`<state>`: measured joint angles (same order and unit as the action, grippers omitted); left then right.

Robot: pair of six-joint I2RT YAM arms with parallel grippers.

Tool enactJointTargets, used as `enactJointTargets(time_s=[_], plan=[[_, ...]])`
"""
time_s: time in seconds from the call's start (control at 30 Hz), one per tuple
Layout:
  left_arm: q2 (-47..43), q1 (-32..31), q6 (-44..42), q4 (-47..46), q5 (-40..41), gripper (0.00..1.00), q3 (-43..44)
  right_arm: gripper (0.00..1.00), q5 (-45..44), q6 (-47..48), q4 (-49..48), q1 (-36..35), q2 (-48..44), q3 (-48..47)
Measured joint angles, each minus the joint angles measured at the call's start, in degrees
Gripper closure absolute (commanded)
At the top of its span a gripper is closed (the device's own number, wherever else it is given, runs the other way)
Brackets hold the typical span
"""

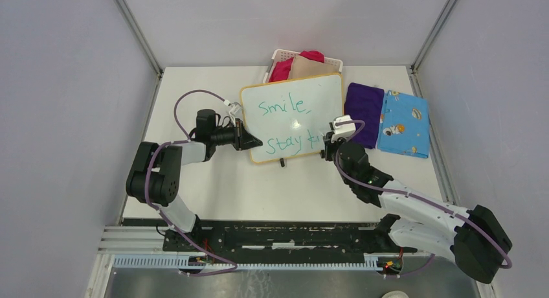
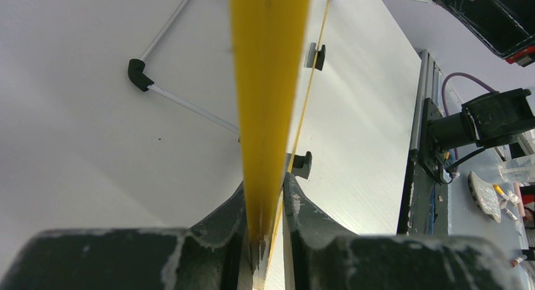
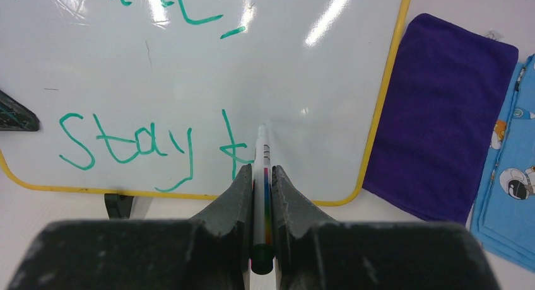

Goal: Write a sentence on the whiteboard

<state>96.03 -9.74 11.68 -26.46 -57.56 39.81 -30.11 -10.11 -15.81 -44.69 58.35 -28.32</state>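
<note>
The whiteboard (image 1: 294, 116) with a yellow-orange frame stands tilted on black feet mid-table. Green writing on it (image 1: 282, 105) reads "Smile," and below it "stay" plus a started letter (image 3: 126, 145). My left gripper (image 1: 254, 142) is shut on the board's left edge; the yellow frame (image 2: 268, 113) runs between its fingers. My right gripper (image 1: 330, 142) is shut on a white marker (image 3: 261, 176) with a rainbow stripe, its tip touching the board at the started "k" (image 3: 235, 152).
A white slotted basket (image 1: 283, 57) with red and tan cloth stands behind the board. A purple cloth (image 1: 362, 105) and a blue patterned cloth (image 1: 404, 123) lie right of the board. The board's black foot (image 1: 281, 162) rests on the table.
</note>
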Motion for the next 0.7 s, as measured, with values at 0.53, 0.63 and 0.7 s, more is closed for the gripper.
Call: enactJointTargets(time_s=[0.53, 0.63, 0.7], plan=[[0.00, 0.00, 0.00, 0.13, 0.00, 0.98, 0.11, 1.00, 0.02, -0.11, 0.04, 1.11, 1.73, 0.17], [0.00, 0.00, 0.00, 0.20, 0.00, 0.98, 0.15, 1.00, 0.02, -0.13, 0.00, 1.31, 1.77, 0.61], [0.00, 0.00, 0.00, 0.22, -0.02, 0.98, 0.15, 1.00, 0.00, -0.15, 0.02, 1.33, 1.88, 0.90]])
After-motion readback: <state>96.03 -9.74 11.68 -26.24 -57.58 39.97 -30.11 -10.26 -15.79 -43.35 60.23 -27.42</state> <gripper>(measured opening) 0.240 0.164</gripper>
